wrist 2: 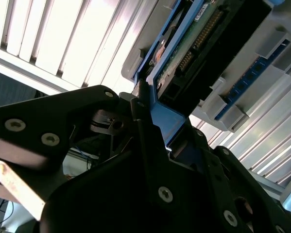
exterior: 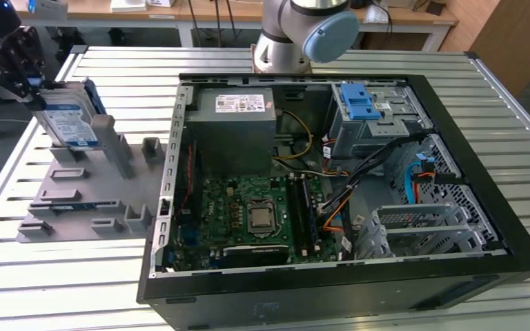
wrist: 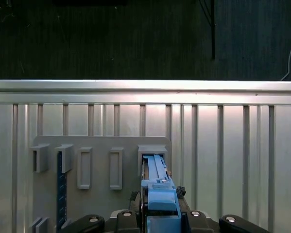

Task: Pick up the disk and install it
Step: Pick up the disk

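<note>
Blue-framed and silver-grey, the disk [exterior: 65, 121] stands on edge at the exterior view's far left. The gripper [exterior: 30, 86] is clamped on its upper end, and its lower end is at a slot of the grey holder rack [exterior: 81, 207] on the slatted desk [exterior: 63, 276]; I cannot tell if it is clear of the slot. I judge this the pick-up step, and with the open computer case [exterior: 339, 296] and its blue-latched drive cage [exterior: 385, 127] well apart to the right, the next move calls for a straight lift and a firm hold.
</note>
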